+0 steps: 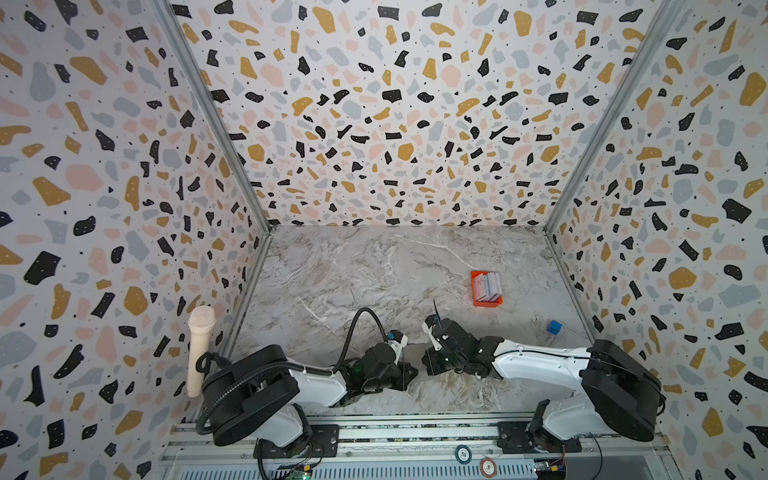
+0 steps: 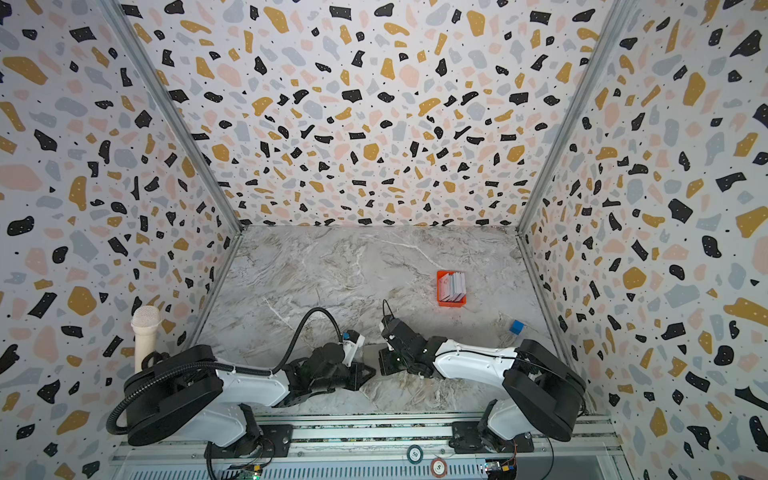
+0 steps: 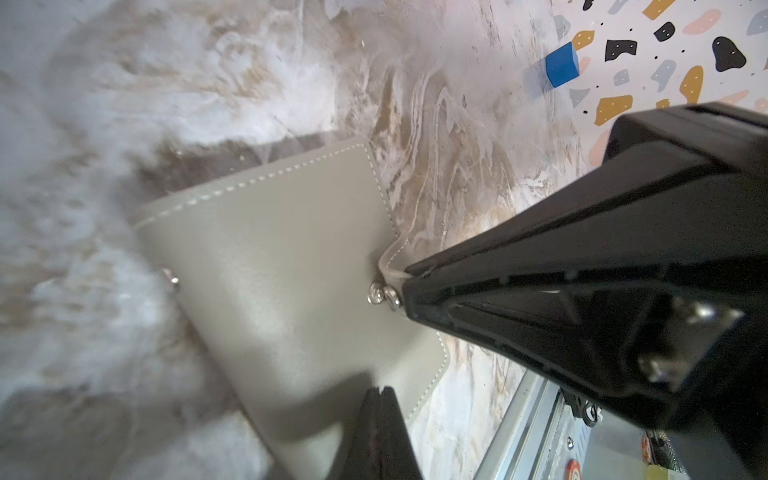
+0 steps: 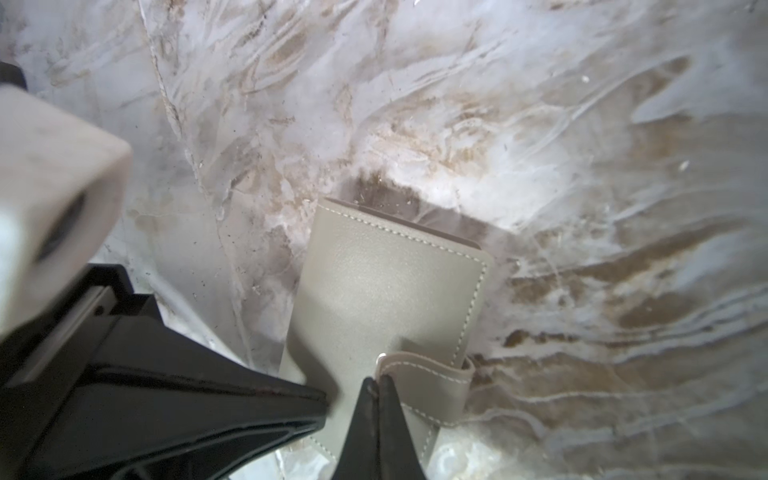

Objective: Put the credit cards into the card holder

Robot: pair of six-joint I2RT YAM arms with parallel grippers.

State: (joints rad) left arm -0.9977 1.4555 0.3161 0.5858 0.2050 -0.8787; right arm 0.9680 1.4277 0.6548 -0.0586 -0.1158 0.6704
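Note:
The card holder point(image 3: 270, 257), a flat grey stitched wallet, lies folded shut on the marble table between my two grippers near the front middle point(image 1: 414, 352). My right gripper point(image 4: 376, 380) is shut on the end of the holder's snap tab point(image 4: 428, 374), and the snap studs show beside its tip. My left gripper point(image 3: 380, 390) is shut, with its tip resting on the holder's cover and nothing between its fingers. The credit cards point(image 1: 487, 286), mostly whitish, stand packed in a small orange tray at the back right, also seen in a top view point(image 2: 453, 286).
The orange tray point(image 1: 487, 302) sits right of centre. A blue cube point(image 1: 554, 327) lies near the right wall. A cream microphone-shaped object point(image 1: 200, 349) stands by the left wall. Two poker chips point(image 1: 463, 454) rest on the front rail.

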